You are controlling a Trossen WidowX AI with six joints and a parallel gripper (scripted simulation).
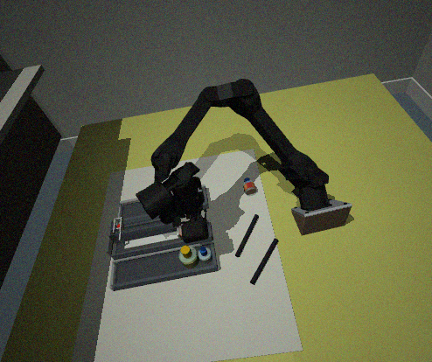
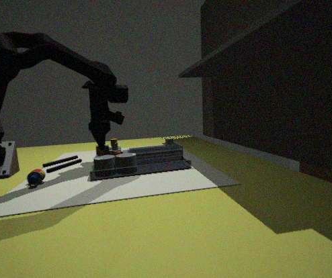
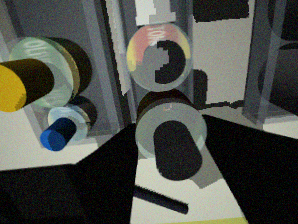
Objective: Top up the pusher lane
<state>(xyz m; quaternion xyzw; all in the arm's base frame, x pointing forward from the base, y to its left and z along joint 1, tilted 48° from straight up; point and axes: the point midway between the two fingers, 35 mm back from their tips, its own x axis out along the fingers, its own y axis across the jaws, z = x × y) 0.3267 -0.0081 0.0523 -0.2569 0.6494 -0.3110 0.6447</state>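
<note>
My gripper (image 1: 193,231) (image 2: 102,146) (image 3: 167,125) points down at the front end of the middle, sprung lane, shut on a jar. The held jar (image 2: 102,150) (image 3: 145,131) has a clear round shoulder, a dark-looking cap and a brownish-red body; in the top view the gripper hides most of it. Behind it in the same lane stands the lane jar (image 3: 134,60), with a red and yellow label, against the pale pusher plate (image 3: 155,18). The two jars look close together or touching. The held jar's base and the front stop are hidden, so I cannot tell whether it stands on the floor.
A yellow-capped bottle (image 1: 188,256) (image 3: 37,82) and a blue-capped bottle (image 1: 204,254) (image 3: 67,127) stand in one side lane. Two pale-topped jars (image 2: 104,162) (image 2: 126,159) stand in the other. A blue-capped, red-labelled jar (image 1: 249,187) (image 2: 36,176) and two black bars (image 1: 247,235) (image 1: 264,262) lie in front.
</note>
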